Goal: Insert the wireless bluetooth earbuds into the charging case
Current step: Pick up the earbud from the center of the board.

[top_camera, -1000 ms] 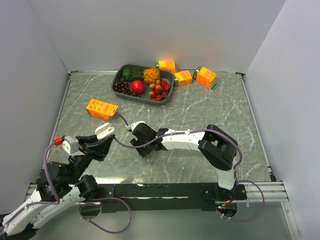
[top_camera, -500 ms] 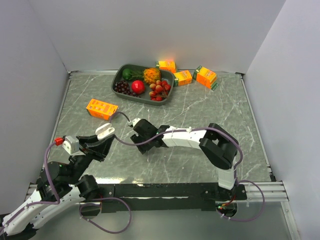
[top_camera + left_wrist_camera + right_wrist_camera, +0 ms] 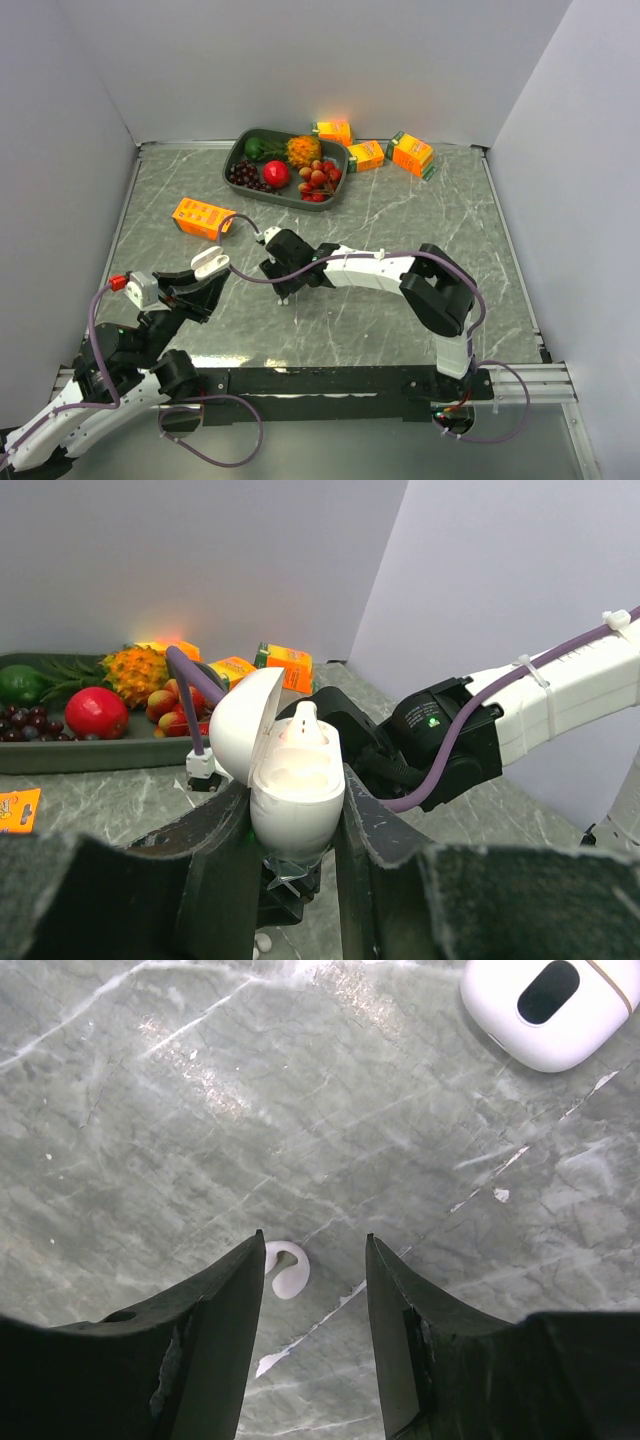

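Earbud on counter, part hidden behind right jaws, spread open; left jaws clenched on open charging case; right arm reached slightly farther out.

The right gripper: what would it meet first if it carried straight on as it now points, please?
Most likely the loose earbud lying on the table between the right gripper's open fingers; depth is unclear, so a fingertip might touch the table first.
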Tool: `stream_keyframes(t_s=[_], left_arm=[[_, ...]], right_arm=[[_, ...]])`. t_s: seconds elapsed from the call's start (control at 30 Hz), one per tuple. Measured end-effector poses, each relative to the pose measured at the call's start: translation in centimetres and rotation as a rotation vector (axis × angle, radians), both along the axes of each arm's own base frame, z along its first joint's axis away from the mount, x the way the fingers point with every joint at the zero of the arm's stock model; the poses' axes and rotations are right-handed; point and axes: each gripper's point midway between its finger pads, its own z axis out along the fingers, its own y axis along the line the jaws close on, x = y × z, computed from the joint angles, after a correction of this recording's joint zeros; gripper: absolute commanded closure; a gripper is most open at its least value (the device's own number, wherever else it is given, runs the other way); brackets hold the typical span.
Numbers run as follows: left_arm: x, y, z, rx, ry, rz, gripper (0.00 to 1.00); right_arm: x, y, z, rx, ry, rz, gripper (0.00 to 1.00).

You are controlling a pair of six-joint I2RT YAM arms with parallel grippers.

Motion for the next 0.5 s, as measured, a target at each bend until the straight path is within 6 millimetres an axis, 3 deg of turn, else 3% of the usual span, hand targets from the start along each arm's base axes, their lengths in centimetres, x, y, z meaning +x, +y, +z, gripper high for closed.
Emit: stream_keyframes(t_s=[0.5], left_arm=[[0.0,0.0,-0.2,0.005,0.005,-0.001,0.99]], right_arm=[[-0.5,-0.8,-1.3,-0.029,0.017,-0.001,0.50]])
